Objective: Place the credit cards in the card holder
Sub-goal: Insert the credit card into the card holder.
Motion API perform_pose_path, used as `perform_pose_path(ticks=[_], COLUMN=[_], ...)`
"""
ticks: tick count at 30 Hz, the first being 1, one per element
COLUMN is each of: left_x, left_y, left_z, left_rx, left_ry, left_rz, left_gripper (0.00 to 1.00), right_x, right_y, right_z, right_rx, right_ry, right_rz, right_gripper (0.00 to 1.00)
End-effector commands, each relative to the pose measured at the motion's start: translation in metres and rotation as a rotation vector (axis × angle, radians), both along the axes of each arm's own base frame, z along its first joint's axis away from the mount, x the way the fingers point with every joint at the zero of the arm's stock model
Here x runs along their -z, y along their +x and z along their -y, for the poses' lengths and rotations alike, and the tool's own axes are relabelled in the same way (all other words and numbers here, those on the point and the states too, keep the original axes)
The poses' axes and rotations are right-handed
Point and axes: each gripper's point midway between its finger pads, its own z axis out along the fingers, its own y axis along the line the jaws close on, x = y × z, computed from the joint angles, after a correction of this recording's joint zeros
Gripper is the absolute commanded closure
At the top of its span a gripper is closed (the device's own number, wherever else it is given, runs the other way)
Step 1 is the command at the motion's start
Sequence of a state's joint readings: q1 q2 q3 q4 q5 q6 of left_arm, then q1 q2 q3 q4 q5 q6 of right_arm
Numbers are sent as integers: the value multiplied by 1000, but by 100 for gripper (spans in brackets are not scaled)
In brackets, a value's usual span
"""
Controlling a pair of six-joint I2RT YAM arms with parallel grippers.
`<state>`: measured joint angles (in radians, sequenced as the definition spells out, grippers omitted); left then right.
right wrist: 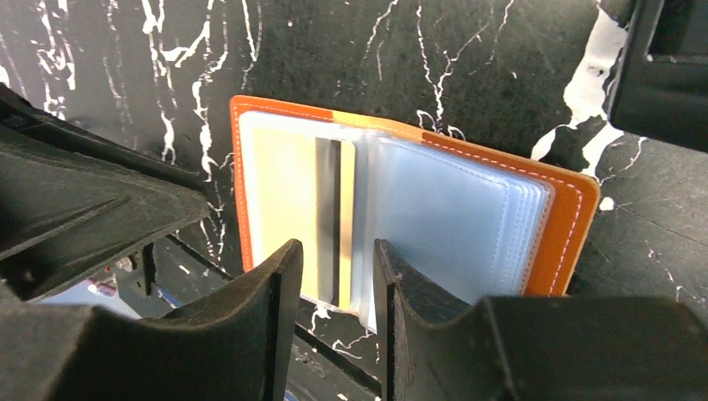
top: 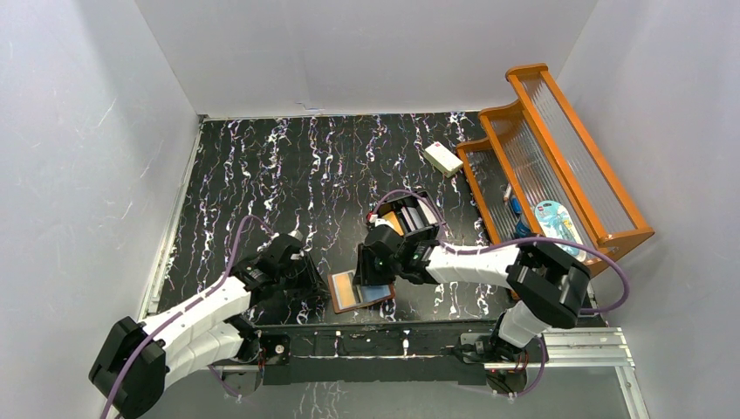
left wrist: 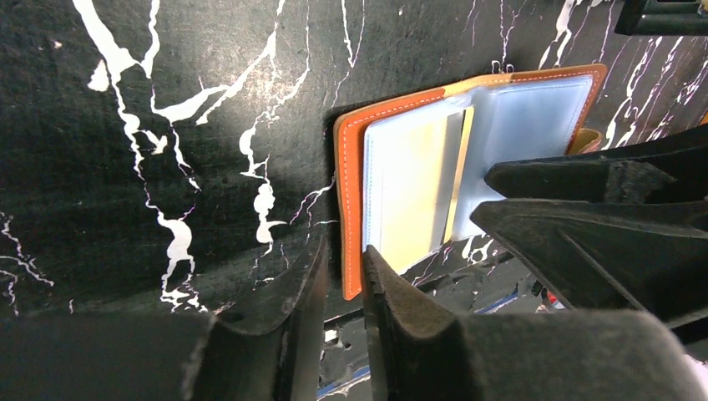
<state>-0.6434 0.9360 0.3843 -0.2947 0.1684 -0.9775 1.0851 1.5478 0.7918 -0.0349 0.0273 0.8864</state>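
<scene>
The card holder (top: 359, 291) lies open near the table's front edge, orange-brown outside with pale blue sleeves (right wrist: 455, 213). An orange-yellow credit card (right wrist: 288, 200) with a dark stripe sits in the left sleeve, also seen in the left wrist view as the card (left wrist: 413, 184). My left gripper (left wrist: 344, 257) is closing on the holder's left cover edge (left wrist: 351, 209). My right gripper (right wrist: 334, 251) hovers at the holder's near edge, its jaws apart over the card's stripe, with nothing pinched. More cards stand in the black box (top: 410, 218).
A thick white block with a red mark (top: 442, 158) lies at the back right. An orange wooden rack (top: 558, 157) stands along the right side. The black box sits just behind my right gripper (top: 373, 269). The left gripper (top: 316, 281) is left of the holder.
</scene>
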Motion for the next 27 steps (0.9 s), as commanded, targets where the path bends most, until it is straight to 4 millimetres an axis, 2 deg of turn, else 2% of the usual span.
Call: perform_pose_path(ticks=[1, 9, 17, 24, 27], left_x=[6, 16, 16, 12, 6], left_y=[-2, -1, 3, 6, 9], left_z=[2, 4, 7, 8, 5], left_rx=[8, 21, 30, 36, 31], left_ry=[-1, 9, 3, 14, 33], left_rz=[-24, -42, -30, -21, -5], left_gripper=[82, 87, 89, 89, 87], right_x=[-8, -1, -8, -7, -12], right_y=[7, 0, -7, -10, -4], right_z=[-14, -24, -38, -37, -29], right_rx=[-8, -20, -29, -11, 1], right_ry=[24, 57, 139, 154, 116], right_rz=[22, -24, -53, -68, -25], right_gripper=[55, 56, 74, 74, 68])
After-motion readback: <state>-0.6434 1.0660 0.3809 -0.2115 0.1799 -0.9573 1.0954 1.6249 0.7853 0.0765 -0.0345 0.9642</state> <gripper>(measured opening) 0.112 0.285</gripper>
